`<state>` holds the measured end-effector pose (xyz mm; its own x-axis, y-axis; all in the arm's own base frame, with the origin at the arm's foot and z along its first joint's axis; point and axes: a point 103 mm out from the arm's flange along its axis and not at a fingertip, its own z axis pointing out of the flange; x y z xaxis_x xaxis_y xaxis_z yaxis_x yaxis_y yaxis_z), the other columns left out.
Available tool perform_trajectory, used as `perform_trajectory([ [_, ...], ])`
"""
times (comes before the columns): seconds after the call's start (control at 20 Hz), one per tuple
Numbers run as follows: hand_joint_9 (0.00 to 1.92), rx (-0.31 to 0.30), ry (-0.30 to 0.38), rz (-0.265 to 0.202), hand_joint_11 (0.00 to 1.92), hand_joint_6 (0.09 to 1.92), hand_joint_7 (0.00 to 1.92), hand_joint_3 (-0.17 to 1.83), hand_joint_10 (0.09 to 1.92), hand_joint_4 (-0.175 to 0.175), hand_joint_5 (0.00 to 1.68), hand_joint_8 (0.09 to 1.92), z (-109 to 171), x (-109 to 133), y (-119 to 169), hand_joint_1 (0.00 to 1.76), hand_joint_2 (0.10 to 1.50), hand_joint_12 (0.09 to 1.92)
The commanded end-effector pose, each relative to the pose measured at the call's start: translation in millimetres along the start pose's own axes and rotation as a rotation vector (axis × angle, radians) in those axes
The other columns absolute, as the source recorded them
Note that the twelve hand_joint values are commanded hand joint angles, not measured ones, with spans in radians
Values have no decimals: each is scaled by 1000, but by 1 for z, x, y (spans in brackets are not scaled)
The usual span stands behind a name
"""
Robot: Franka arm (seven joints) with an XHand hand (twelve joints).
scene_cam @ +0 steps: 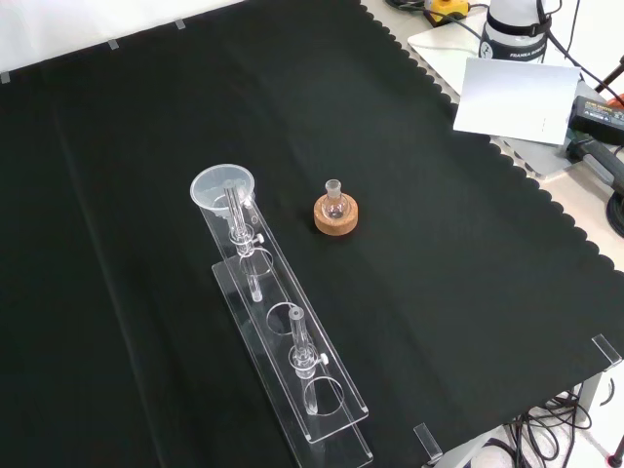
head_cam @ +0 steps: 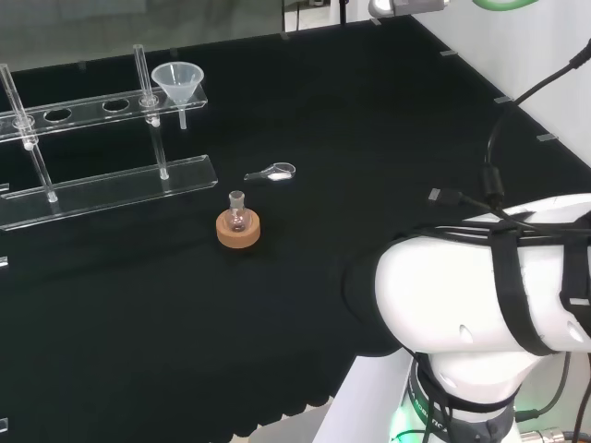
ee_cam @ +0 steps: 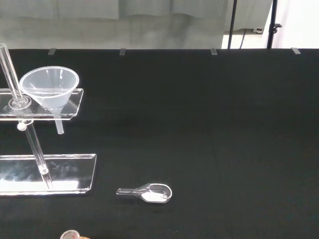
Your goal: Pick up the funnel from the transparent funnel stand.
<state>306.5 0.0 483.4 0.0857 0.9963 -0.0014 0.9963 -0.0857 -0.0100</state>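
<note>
A clear funnel (head_cam: 178,81) sits upright in the end hole of the transparent funnel stand (head_cam: 120,185), at the back left of the head view. Its spout hangs down through the stand's upper shelf. In the front view the funnel (scene_cam: 222,187) is at the stand's (scene_cam: 331,414) far end, beside one of the upright rods. The wrist view looks at the funnel (ee_cam: 50,87) and the stand (ee_cam: 65,172) from some way off, across open cloth.
A small round flask on a cork ring (head_cam: 238,221) stands in front of the stand, right of it in the front view (scene_cam: 336,208). A clear glass vessel with a narrow neck lies near it (ee_cam: 149,192). The arm's white link (head_cam: 489,295) fills the head view's lower right.
</note>
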Motion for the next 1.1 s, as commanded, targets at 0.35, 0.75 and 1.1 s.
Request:
perform_trajectory([
  [0.35,48,-14,-10,10,18,87,0,398,598,56,95,188,4,4,1,0,1182,1376],
  [0.75,56,-3,-36,49,20,87,0,393,600,55,100,192,13,12,12,0,1186,1377],
  [1.1,67,11,-70,67,20,87,0,387,604,56,104,198,28,38,38,0,1189,1379],
])
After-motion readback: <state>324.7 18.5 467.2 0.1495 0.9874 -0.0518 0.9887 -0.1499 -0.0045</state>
